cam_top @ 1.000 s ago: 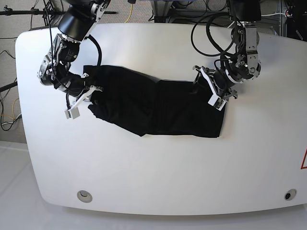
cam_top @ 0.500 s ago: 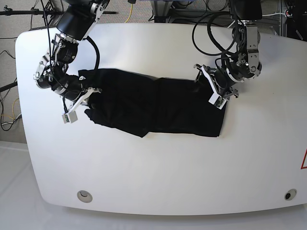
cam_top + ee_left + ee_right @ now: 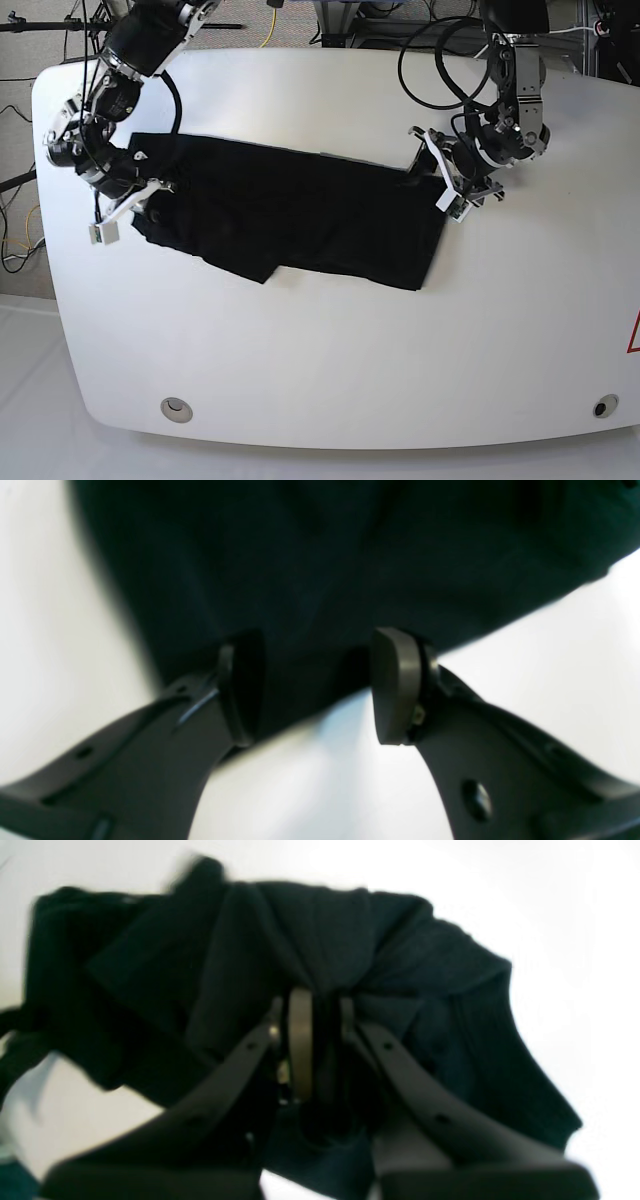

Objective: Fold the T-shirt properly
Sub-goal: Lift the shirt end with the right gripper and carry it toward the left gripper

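Bright white rounded surface, two round ports near its front edge; cables trail across pale floor beyond

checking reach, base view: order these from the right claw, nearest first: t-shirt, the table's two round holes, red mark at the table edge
1. T-shirt, gripped in the right claw.
2. Near-edge hole, on its own side.
3. Far-side hole, opposite corner.
4. Red mark, opposite edge; close to the third.

no legible text, labels or numbers
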Robot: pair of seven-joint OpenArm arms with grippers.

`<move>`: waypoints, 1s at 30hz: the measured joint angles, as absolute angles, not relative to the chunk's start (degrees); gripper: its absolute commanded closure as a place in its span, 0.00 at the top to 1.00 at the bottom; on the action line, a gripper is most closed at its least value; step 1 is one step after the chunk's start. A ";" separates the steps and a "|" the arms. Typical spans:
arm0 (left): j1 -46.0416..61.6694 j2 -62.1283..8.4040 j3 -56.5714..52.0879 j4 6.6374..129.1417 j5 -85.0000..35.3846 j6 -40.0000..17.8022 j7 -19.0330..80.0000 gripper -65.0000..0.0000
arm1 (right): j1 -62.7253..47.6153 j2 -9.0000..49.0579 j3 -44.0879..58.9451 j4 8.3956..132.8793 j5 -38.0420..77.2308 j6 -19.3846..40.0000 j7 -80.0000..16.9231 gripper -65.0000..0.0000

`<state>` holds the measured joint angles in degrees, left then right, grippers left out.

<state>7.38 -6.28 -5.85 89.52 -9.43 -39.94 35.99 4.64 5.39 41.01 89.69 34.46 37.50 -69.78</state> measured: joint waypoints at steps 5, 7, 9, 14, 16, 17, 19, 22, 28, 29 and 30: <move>7.42 -6.24 -5.67 89.17 -9.45 -39.94 35.31 0.49 | 4.08 5.85 40.84 89.49 34.44 37.50 -70.98 0.02; 7.42 -6.26 -5.72 89.08 -9.50 -39.94 35.31 0.49 | 4.32 5.52 39.81 90.32 34.61 37.47 -71.05 0.02; 7.42 -6.31 -5.85 89.01 -9.50 -39.94 35.27 0.49 | 4.64 5.04 38.85 91.37 35.40 37.50 -71.18 0.02; 7.38 -6.39 -5.89 88.92 -9.47 -39.92 35.07 0.49 | 5.58 4.54 36.51 93.58 37.21 37.95 -71.07 0.01; 7.35 -6.39 -5.89 88.77 -9.41 -39.94 34.96 0.49 | 5.48 4.40 35.79 94.80 37.36 38.57 -71.79 0.01; 7.35 -6.42 -5.89 88.64 -9.39 -39.94 34.76 0.49 | 5.30 4.29 35.46 95.42 37.36 38.76 -72.31 0.01; 7.35 -6.39 -5.85 88.38 -9.04 -39.94 34.13 0.49 | 4.86 4.10 34.83 96.86 37.47 39.18 -73.38 0.01; 7.46 -6.42 -5.85 88.18 -9.04 -39.94 33.63 0.49 | 4.73 3.20 34.76 97.91 37.78 39.44 -73.58 0.01; 7.46 -6.44 -5.80 87.55 -9.43 -39.94 33.15 0.50 | 4.73 2.22 35.59 98.59 39.07 39.44 -73.80 0.01; 7.46 -6.44 -5.67 87.50 -9.45 -39.94 33.12 0.50 | 4.69 2.07 36.03 98.52 39.55 39.42 -73.73 0.01; 7.49 -6.48 -5.50 87.48 -9.43 -39.92 33.06 0.50 | 4.69 1.83 36.62 98.52 40.25 39.42 -73.73 0.01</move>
<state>7.49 -6.48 -5.50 87.48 -9.43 -39.92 33.06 4.69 1.83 36.62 98.52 40.25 39.42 -73.73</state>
